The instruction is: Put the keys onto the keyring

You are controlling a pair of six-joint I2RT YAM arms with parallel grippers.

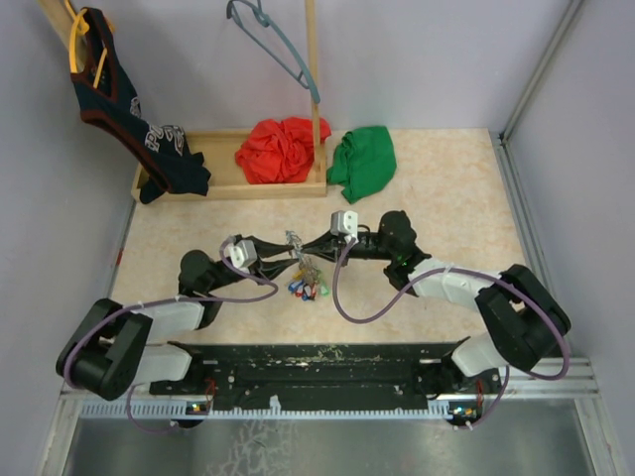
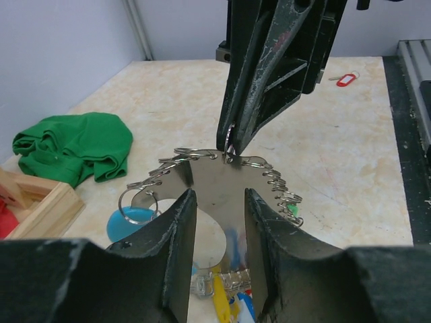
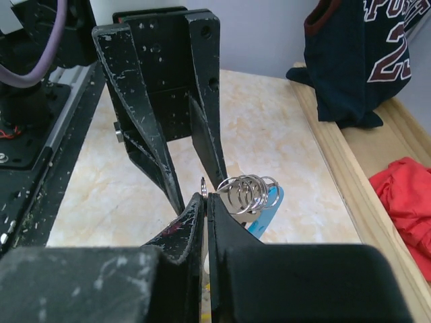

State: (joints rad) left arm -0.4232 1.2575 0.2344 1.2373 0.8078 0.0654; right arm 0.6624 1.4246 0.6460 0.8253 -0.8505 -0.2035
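Note:
The keyring [image 1: 295,243] is held up between my two grippers over the table's middle. Its grey metal plate [image 2: 217,192] carries several small split rings [image 2: 279,188], and its light blue part [image 2: 128,225] hangs lower left. My left gripper [image 2: 219,229] is part open at the plate. My right gripper [image 2: 229,145] reaches in from the right, shut on one small ring [image 3: 203,183] at the plate's top edge. The keys [image 1: 308,288], with red, green, blue and yellow tags, dangle below the ring. In the right wrist view, the right gripper [image 3: 205,202] faces the left fingers [image 3: 158,155].
A wooden tray [image 1: 228,186] at the back holds a red cloth [image 1: 283,149]. A green cloth [image 1: 362,164] lies beside it. A dark jersey [image 1: 139,119] and a blue-grey hanger [image 1: 273,40] hang above. A loose red-tagged key [image 2: 345,79] lies on the table.

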